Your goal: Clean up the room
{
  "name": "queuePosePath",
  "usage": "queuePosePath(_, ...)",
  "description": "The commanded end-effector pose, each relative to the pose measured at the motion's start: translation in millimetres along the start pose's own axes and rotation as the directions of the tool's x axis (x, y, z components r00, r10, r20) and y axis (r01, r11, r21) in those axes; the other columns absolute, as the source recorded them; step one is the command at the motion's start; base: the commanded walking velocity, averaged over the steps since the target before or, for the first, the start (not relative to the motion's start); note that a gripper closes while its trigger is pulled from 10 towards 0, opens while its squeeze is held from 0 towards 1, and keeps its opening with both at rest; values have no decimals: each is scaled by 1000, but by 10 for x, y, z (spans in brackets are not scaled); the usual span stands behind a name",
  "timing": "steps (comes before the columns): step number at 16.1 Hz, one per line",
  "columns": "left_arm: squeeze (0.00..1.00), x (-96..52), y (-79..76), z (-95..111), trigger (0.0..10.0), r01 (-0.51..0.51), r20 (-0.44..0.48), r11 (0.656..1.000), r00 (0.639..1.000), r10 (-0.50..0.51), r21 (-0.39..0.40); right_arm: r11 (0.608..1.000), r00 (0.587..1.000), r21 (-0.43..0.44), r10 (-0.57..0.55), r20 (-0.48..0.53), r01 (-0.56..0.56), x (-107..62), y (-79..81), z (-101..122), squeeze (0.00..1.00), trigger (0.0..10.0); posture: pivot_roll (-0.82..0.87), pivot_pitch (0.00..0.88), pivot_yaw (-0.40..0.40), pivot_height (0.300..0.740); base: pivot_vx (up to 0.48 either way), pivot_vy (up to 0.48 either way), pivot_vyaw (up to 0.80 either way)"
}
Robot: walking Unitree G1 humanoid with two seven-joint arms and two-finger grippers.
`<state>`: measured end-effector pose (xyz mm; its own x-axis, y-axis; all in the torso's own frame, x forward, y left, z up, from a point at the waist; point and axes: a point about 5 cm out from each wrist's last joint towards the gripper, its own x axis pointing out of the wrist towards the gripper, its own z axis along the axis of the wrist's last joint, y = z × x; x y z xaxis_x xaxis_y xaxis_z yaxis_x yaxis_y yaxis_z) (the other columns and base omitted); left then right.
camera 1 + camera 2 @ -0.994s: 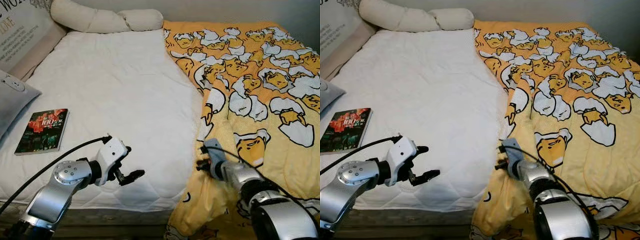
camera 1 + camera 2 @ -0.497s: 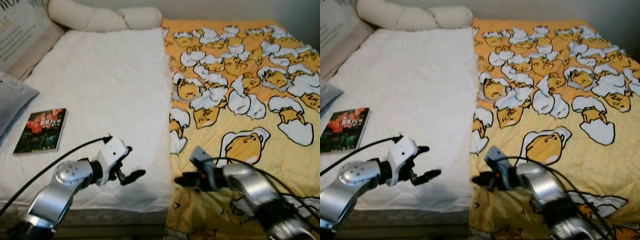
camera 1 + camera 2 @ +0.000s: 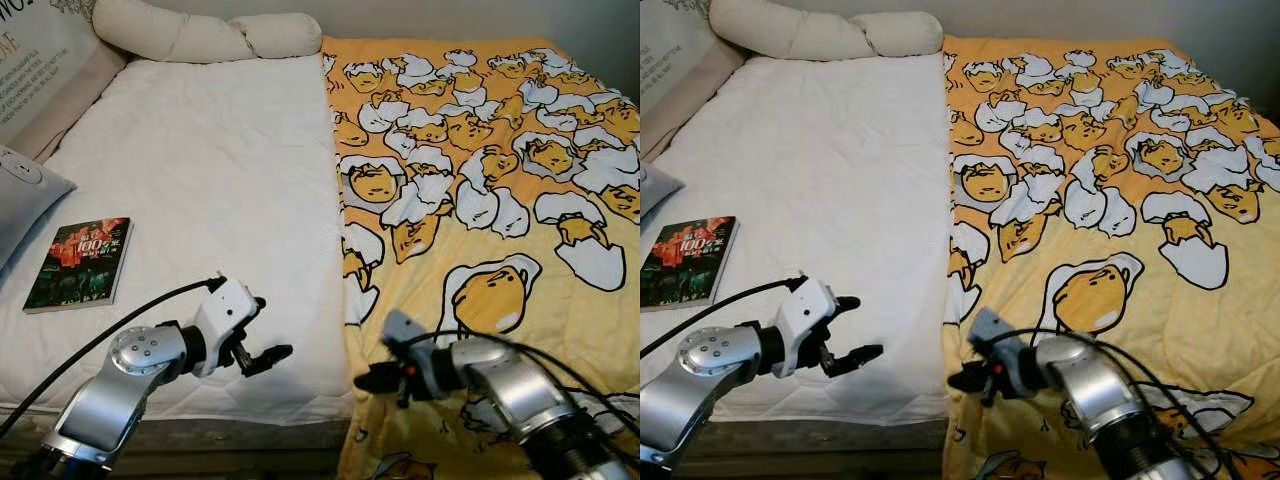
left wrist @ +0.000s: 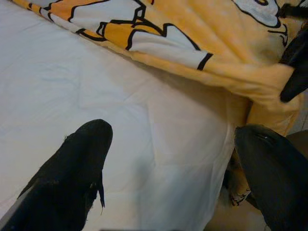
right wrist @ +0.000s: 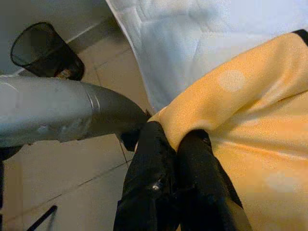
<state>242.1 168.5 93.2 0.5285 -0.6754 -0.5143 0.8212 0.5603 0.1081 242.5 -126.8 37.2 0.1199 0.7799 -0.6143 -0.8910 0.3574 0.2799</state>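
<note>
The blanket (image 3: 500, 210) is orange-yellow with a cartoon pattern: yellow yolk faces in white cracked eggshells, drawn with black lines. The mattress (image 3: 200, 180) on the bed is white with a faint stitched pattern. The long pillow (image 3: 200, 35) at the bed's top edge is cream. The book (image 3: 78, 263) near the bed's left edge has a dark cover with red and green patches and white letters. The cushion (image 3: 20, 195) at the left edge is grey. Both arms are silver. The left tool (image 3: 268, 357) and the right tool (image 3: 368, 382) are black. The bin (image 5: 45, 50) is black mesh, on a beige tiled floor (image 5: 72, 192).
</note>
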Motion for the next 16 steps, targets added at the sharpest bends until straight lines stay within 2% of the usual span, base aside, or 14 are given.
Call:
queuePosePath(1, 110, 5, -13, 23, 10000, 9, -3, 1000, 1000, -9, 15, 999, 998, 22, 49, 31, -50, 67, 86, 32, 0, 0, -56, 0, 30, 740, 0, 0, 0)
queuePosePath(5, 110, 2, -16, 12, 10000, 12, -8, 1000, 1000, -12, 16, 995, 994, 20, 92, 59, -93, 104, 189, 75, 0, 0, -52, 0, 31, 740, 0, 0, 0)
queuePosePath(6, 106, 2, -19, 9, 10000, 14, -10, 1000, 1000, -14, 16, 995, 994, 17, 92, 61, -93, 112, 197, 78, 0, 5804, -52, 0, 31, 740, 0, 0, 0)
queuePosePath(7, 102, 4, -16, 8, 10000, 16, -11, 1000, 1000, -16, 18, 993, 992, 43, 107, 72, -110, 114, 212, 90, 871, 10000, -53, 0, 33, 740, 0, 0, 0)
queuePosePath(8, 102, 6, -12, 9, 10000, 16, -12, 1000, 1000, -16, 19, 988, 988, 70, 130, 81, -136, 109, 226, 100, 1000, 10000, -53, 0, 34, 740, 0, 0, 0)
queuePosePath(10, 106, 11, -4, 13, 10000, 15, -12, 1000, 1000, -15, 22, 982, 982, 74, 166, 92, -174, 68, 258, 128, 1000, 10000, -53, 0, 34, 740, 0, 0, 0)
queuePosePath(14, 102, 21, 5, 17, 10000, 13, -10, 1000, 1000, -13, 23, 983, 981, 80, 156, 117, -166, -20, 235, 157, 1000, 10000, -53, 0, 33, 740, 0, 0, 0)
queuePosePath(15, 106, 23, 12, 28, 10000, 3, -3, 1000, 1000, -3, 23, 985, 981, 83, 140, 132, -152, -59, 229, 167, 1000, 10000, -53, 0, 33, 740, 0, 0, 0)
queuePosePath(16, 110, 34, 101, 73, 10000, -105, 56, 994, 993, 106, -20, 995, 977, 98, 10, 214, -32, -172, 160, 220, 1000, 10000, -48, 0, 25, 740, 0, 0, 0)
